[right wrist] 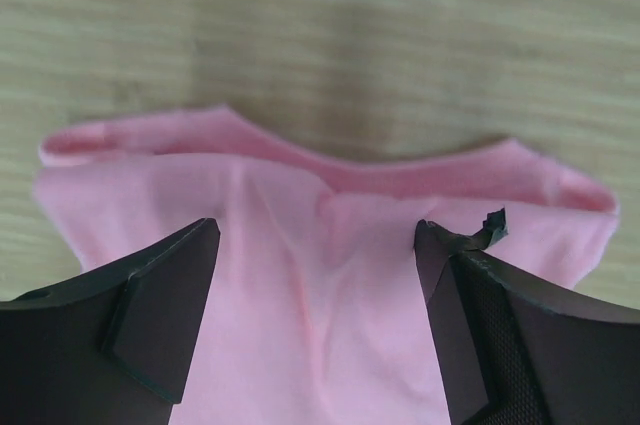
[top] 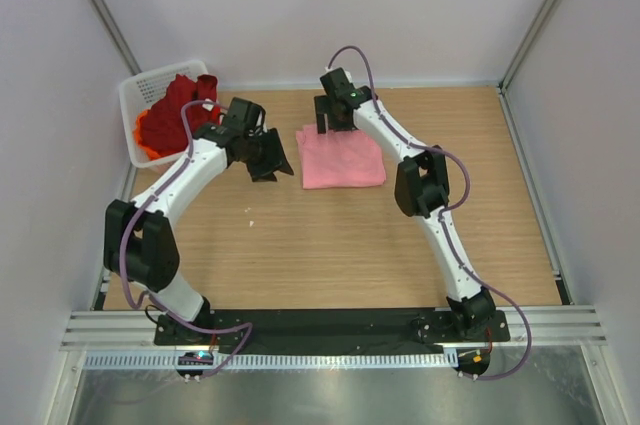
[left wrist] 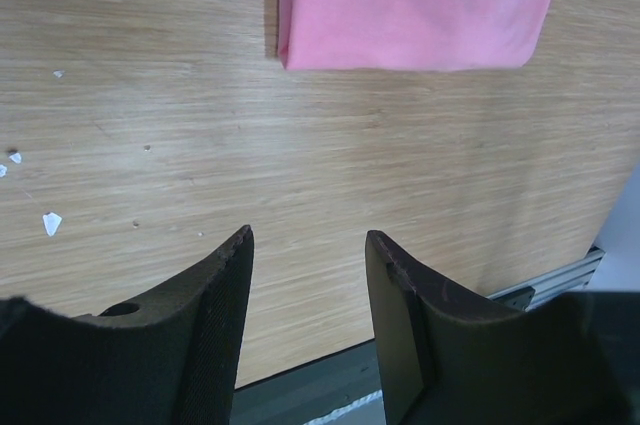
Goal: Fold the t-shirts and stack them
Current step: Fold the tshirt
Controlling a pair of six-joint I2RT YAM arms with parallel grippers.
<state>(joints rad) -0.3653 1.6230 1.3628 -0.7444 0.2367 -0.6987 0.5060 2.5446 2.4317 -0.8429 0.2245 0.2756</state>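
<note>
The light pink t-shirt (top: 343,157) lies folded flat in a neat rectangle on the wooden table (top: 330,245). It shows in the left wrist view (left wrist: 420,5) and in the right wrist view (right wrist: 330,275). My right gripper (top: 333,126) is open above the shirt's far edge, with a finger on each side and nothing held (right wrist: 318,230). My left gripper (top: 270,167) is open and empty over bare wood just left of the pink shirt (left wrist: 308,245). The dark red t-shirt (top: 175,110) lies bunched in the basket, with the orange t-shirt (top: 145,135) showing under it.
The white plastic mesh basket (top: 140,95) stands at the table's far left corner. Small white scraps (left wrist: 50,222) lie on the wood left of the left gripper. Grey walls enclose the table at the back and on both sides.
</note>
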